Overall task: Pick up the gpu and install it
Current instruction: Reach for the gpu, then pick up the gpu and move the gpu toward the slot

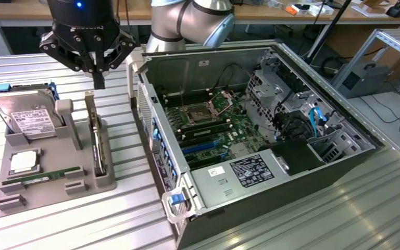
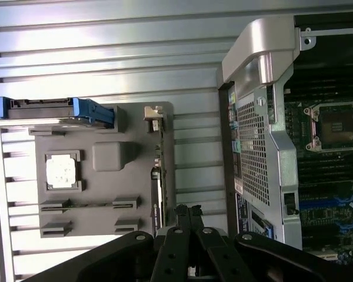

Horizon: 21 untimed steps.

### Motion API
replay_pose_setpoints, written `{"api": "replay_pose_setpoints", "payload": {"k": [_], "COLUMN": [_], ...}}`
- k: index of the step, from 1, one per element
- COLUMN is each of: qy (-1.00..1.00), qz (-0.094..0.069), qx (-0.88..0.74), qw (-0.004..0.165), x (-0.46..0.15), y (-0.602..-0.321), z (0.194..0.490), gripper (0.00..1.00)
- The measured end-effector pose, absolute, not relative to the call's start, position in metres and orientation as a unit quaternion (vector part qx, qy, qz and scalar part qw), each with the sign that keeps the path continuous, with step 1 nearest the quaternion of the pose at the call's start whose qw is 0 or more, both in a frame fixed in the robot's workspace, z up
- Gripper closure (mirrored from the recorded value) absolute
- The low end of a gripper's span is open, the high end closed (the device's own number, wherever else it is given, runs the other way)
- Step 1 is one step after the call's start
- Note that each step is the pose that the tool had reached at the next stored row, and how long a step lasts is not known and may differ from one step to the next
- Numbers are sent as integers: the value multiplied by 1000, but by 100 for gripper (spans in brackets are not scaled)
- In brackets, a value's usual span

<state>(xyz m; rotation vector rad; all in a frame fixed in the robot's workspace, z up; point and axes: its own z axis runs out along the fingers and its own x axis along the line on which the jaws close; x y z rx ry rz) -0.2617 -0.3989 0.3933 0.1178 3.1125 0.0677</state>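
Claw [image 1: 99, 82] fully closed, fingers pressed together, empty. It hangs over the grey holder tray [image 1: 47, 194]. The gpu [image 1: 96, 139] stands on edge in its tray slot just below the fingertips, apart from them. Hard drive [image 1: 26, 119] is lower, on the gpu's far side. The open computer case [image 1: 255, 172] is on the claw's other side.

A tan-brown gpu [image 1: 99, 143] with a silvery edge sits in a matte grey tray [image 1: 47, 197], beside a silver hard drive [image 1: 26, 117] with a white label and blue rails. The gripper [image 1: 99, 79] is black, the table [image 1: 82, 229] ribbed silver, and the motherboard [image 1: 210, 125] green with blue slots.
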Motion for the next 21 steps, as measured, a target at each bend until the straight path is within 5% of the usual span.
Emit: {"api": "replay_pose_setpoints", "payload": {"k": [14,16,17,21], "qy": [999,999,999,999], "qz": [22,22,22,22], "qx": [38,38,38,38], "qw": [13,13,13,13], "x": [-262,-262,-262,-262], "y": [-399,-399,-399,-399], "z": [393,393,393,393], "gripper": [89,76,58,58]}}
